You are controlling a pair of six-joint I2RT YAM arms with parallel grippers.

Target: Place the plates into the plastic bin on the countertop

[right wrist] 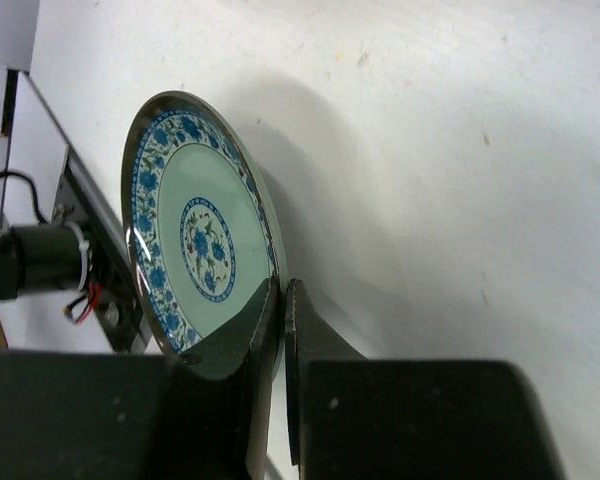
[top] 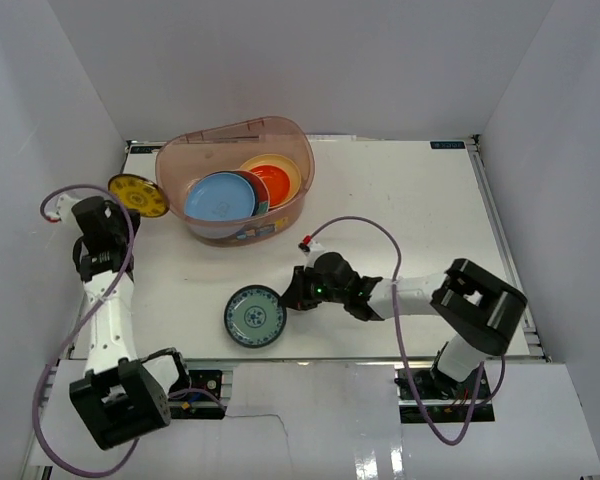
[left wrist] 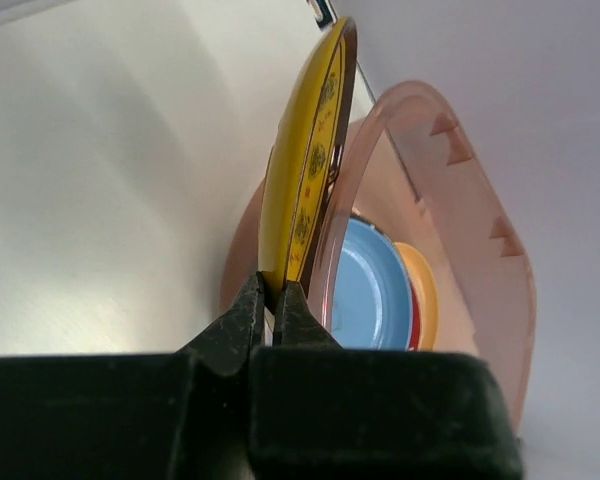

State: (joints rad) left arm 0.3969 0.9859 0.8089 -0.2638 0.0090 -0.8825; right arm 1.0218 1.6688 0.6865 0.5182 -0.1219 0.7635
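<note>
Several plates (top: 220, 195) lie in the plastic bin (left wrist: 480, 240); two remain: left gripper (left wrist: 276, 295) clenches the yellow plate (left wrist: 305, 170), bin just beyond; right gripper (right wrist: 280, 292) pinches the blue-patterned plate (right wrist: 195, 240).

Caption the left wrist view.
Left gripper pinches a yellow plate by its rim beside the pink bin with a blue plate inside.
</note>
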